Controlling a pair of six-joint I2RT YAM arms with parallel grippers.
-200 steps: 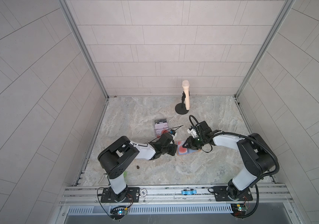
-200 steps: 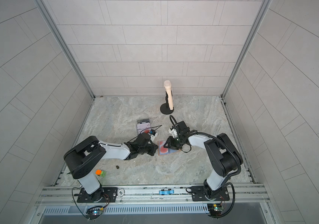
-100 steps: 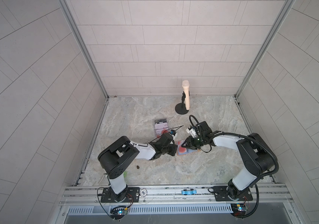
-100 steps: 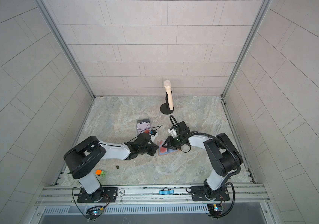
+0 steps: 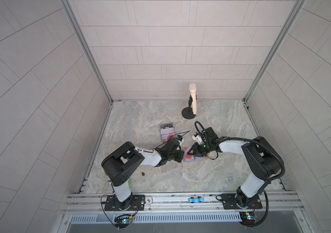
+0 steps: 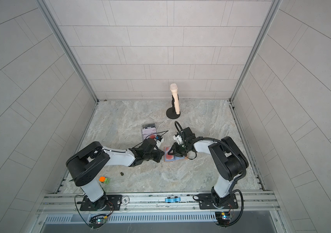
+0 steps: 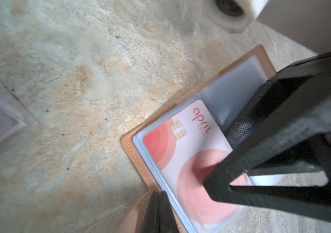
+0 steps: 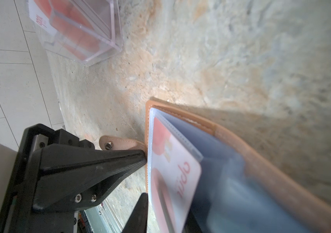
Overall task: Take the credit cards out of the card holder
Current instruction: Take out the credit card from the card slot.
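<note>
Left wrist view gives the closest look. The tan-pink leather booklet card holder (image 7: 132, 149) lies open on the marbled grey table (image 7: 80, 80). A white plastic credit card with red circles (image 7: 180, 145) sits in the blue-grey clear sleeve of the open page.

The right gripper (image 7: 227, 159) is over that page with its jaws apart. One black finger rests on the card's big red circle and the other stands past the card's long edge. From here I can't tell whether they have any hold on it.

The left gripper (image 8: 142, 158) is closed with nothing between its jaws. In the right wrist view its tip presses against the cover's edge, just beside the snap tab (image 8: 118, 144), which looks like bracing.

In a top view, the clear plastic box (image 5: 166, 132) sits further back on the table, apart from the holder. It holds a dark grey card marked Vip (image 5: 167, 127), a pale pink card (image 5: 167, 132) and another card with a red circle (image 5: 169, 137).

By my reckoning the job is well along, with those three out and this white one left to draw free. The neighbouring sleeve looks empty. Whether pages underneath hide more cards, I can't see.
</note>
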